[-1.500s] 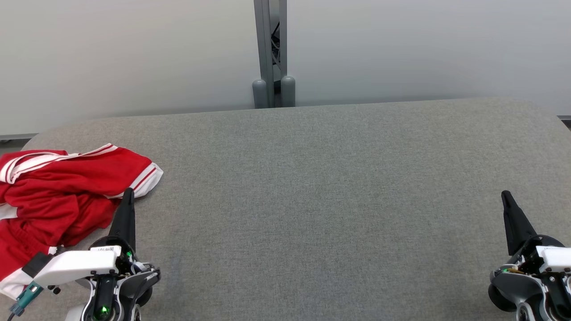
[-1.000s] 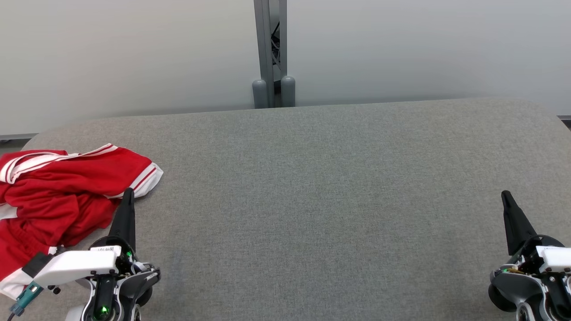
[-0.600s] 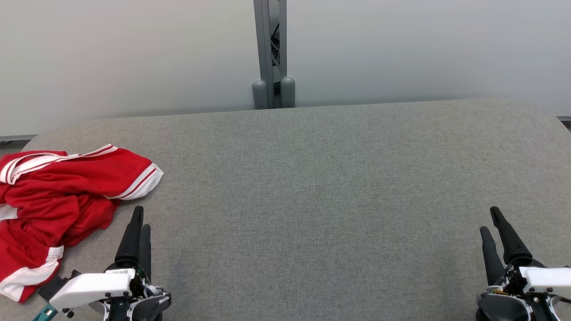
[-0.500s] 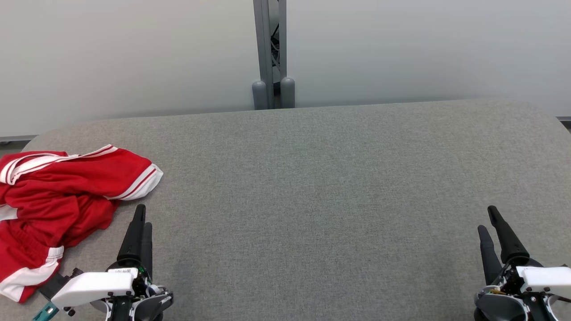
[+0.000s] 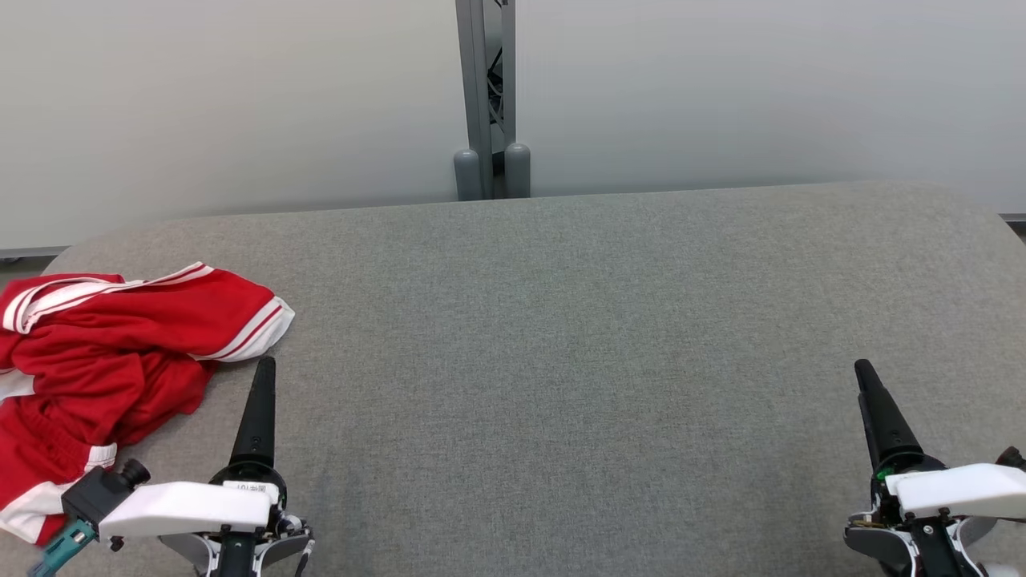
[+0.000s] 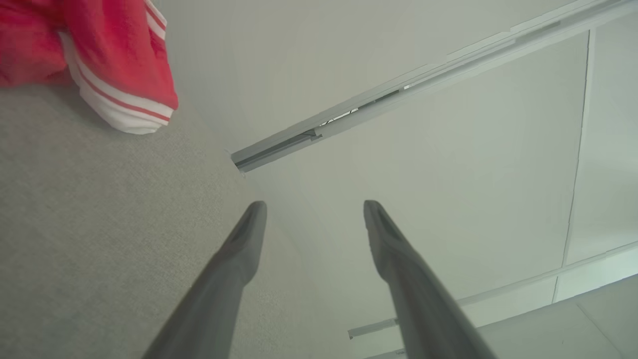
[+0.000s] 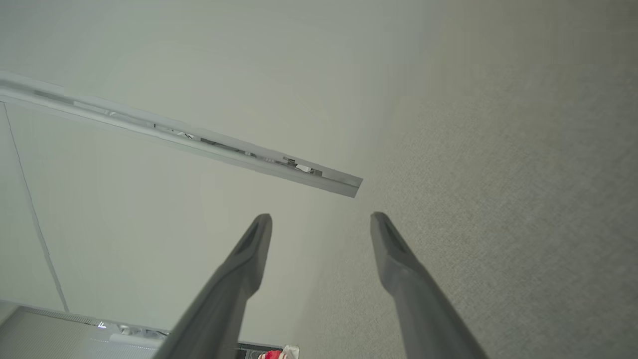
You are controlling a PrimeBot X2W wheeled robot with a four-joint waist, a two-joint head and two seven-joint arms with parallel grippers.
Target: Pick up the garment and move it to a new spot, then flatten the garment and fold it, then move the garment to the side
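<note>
At the left edge of the table (image 5: 561,320), the garment (image 5: 120,336) is seen in a crumpled heap, and part of it is cut off by the side of the head view. The left pincer (image 6: 314,205) is held just beside the heap, toward the near edge, and the cloth is not touched. It is spread wide and nothing is held in it. The right pincer (image 7: 321,217) is held well apart, by the near right corner, spread wide too, with nothing in it.

The pick-up is judged to be the step in hand. A thick bunch of cloth by the striped hem (image 5: 252,328) should be pinched, not one thin layer, so that it is not dropped. The heap should be lifted clear before it is carried to the bare middle.

The garment is red with white stripes, and it is judged to be thin, soft and floppy. Many folds and bumps are seen in it. The fingers (image 6: 234,259) are long, dark and pointed. The table is covered in rough grey cloth, and its corners are rounded.
</note>
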